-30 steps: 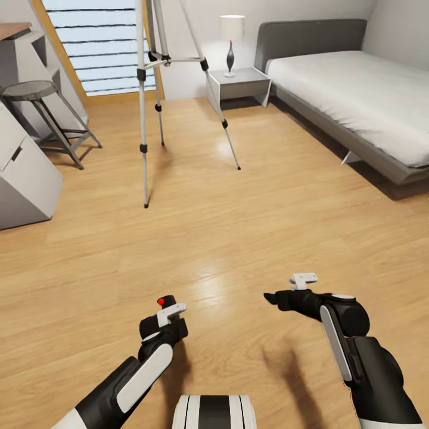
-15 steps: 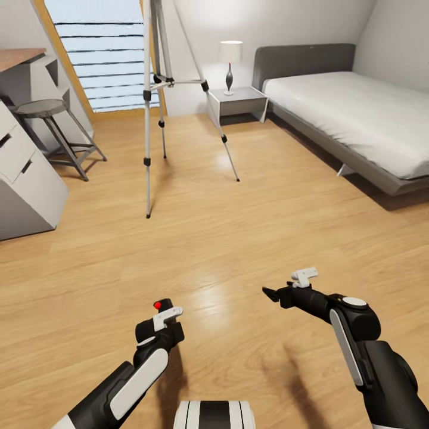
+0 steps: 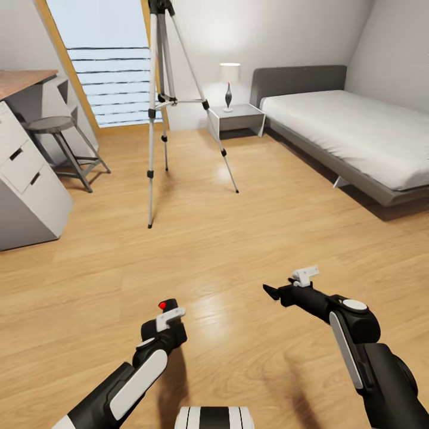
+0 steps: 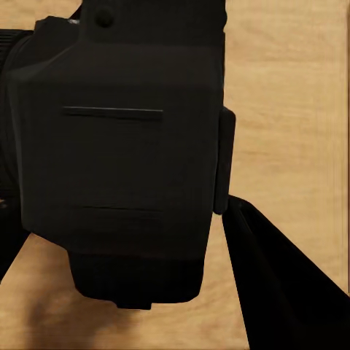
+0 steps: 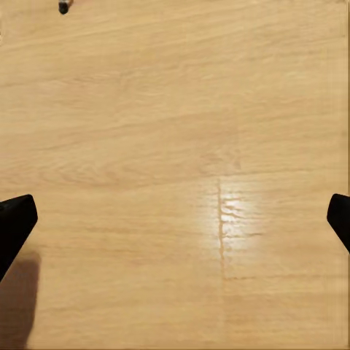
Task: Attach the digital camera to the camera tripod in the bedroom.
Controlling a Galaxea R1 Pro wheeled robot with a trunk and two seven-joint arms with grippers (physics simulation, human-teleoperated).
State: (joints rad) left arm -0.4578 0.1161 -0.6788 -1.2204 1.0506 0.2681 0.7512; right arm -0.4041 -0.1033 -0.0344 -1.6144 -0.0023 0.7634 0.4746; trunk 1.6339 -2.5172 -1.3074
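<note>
The bedroom spreads out under a light wood floor [image 3: 238,238], with the grey-framed bed [image 3: 351,131] along the right wall and the tall window [image 3: 101,71] at the far wall. A white drawer unit [image 3: 24,190] sits at the left edge, a grey stool [image 3: 59,128] just beyond it. The camera tripod [image 3: 164,101] stands on the floor before the window, legs spread, well apart from both arms. A small nightstand [image 3: 235,116] carrying a lamp [image 3: 229,77] sits at the head of the bed. The right gripper [image 3: 271,293] hangs over bare floor, jaws spread wide, holding nothing. The left gripper [image 3: 167,319] is clamped on the digital camera [image 4: 117,160], red button up.
</note>
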